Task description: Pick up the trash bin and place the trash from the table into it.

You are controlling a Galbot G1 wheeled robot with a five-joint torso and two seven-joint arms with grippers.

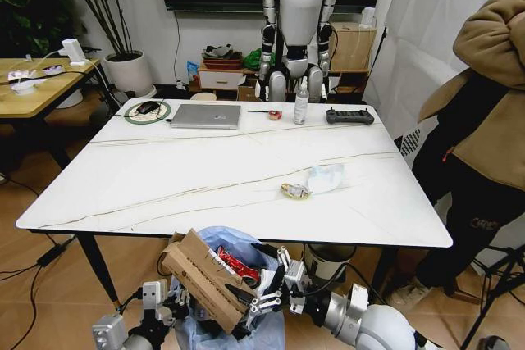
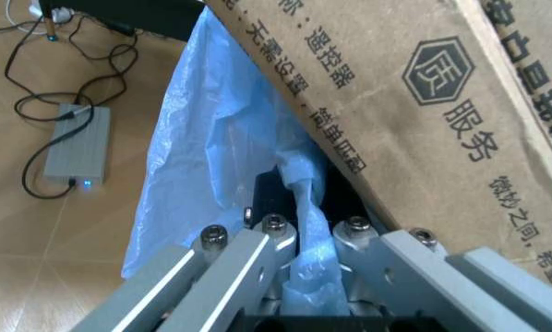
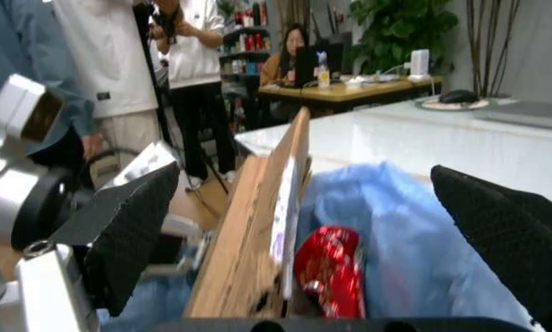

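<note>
Marble-look tabletop [image 1: 205, 174] carries two leftovers near its front right: a clear plastic pack [image 1: 326, 177] w/ a small printed wrapper [image 1: 294, 191] touching it. Below the front edge hangs the trash bin [image 1: 234, 317], blue-bag lined, already stuffed w/ a brown cardboard piece [image 1: 203, 278] and a red wrapper [image 1: 237, 266]. Left tool [image 2: 299, 273] is clenched on the bag's bunched plastic. Right tool [image 1: 264, 278] sits spread wide over the bin mouth, gripping nothing. Judgement: keep the bin steady under the edge; the tall cardboard could snag, so reach around it.
</note>
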